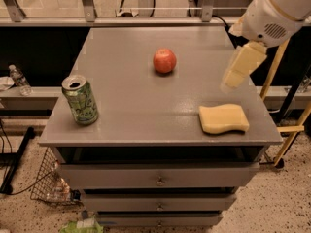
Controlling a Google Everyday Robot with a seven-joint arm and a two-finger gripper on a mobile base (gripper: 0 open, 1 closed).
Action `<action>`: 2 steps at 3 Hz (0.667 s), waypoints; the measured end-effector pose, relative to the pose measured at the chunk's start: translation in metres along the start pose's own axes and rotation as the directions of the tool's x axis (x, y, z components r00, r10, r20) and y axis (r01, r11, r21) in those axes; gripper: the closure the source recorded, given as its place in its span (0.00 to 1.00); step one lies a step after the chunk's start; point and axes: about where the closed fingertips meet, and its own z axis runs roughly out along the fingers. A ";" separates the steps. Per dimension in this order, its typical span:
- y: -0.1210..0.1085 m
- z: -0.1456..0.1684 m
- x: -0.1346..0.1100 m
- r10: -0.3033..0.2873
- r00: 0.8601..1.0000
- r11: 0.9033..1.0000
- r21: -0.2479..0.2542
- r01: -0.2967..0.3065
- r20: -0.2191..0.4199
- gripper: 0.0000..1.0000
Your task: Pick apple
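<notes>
The apple [164, 60] is small, round and red-orange, and sits on the grey table top [131, 106] a little behind its middle. My gripper [237, 68] hangs from the white arm [274, 8] at the upper right, above the table's right side. It is to the right of the apple, well apart from it, and above the yellow sponge. It holds nothing that I can see.
A green can [80, 100] stands upright near the table's front left corner. A yellow sponge [223, 118] lies near the front right edge. Drawers [158, 178] sit under the top. A wire basket [48, 183] stands on the floor at left, a water bottle [19, 80] on a shelf.
</notes>
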 end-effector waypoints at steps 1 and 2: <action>-0.034 0.033 -0.029 0.037 0.996 0.999 0.024 -0.039 0.082 0.00; -0.067 0.071 -0.057 0.063 0.988 0.995 0.064 -0.073 0.141 0.00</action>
